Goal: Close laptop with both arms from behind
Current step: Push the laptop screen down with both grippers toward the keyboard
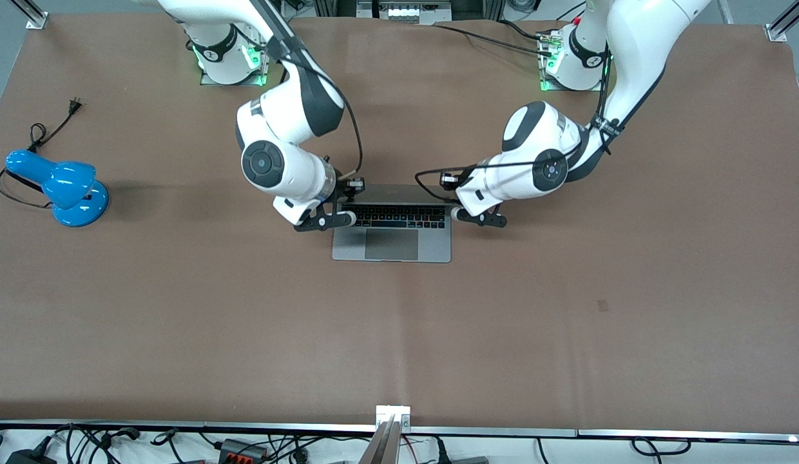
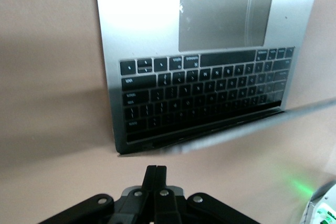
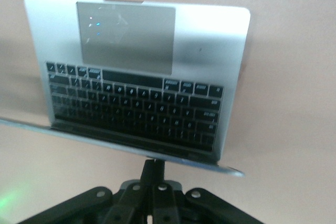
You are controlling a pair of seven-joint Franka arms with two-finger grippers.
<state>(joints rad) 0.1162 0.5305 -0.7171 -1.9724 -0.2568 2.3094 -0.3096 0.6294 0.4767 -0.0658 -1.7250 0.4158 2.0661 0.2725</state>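
Note:
The silver-grey laptop (image 1: pixel 392 245) lies open at the table's middle, black keyboard and grey trackpad showing. Its lid (image 1: pixel 393 193) leans forward over the keyboard and shows as a thin edge in the left wrist view (image 2: pixel 220 132) and the right wrist view (image 3: pixel 105 141). My right gripper (image 1: pixel 349 218) is shut, its fingertips (image 3: pixel 154 163) against the lid's top edge at the corner toward the right arm's end. My left gripper (image 1: pixel 459 213) is shut, its fingertips (image 2: pixel 156 170) just short of the lid's edge at the other corner. The base also shows in both wrist views (image 2: pixel 147 24) (image 3: pixel 210 51).
A blue desk lamp (image 1: pixel 64 187) with a black cord lies toward the right arm's end of the table. The brown table (image 1: pixel 567 335) stretches wide between the laptop and the front edge, where cables hang.

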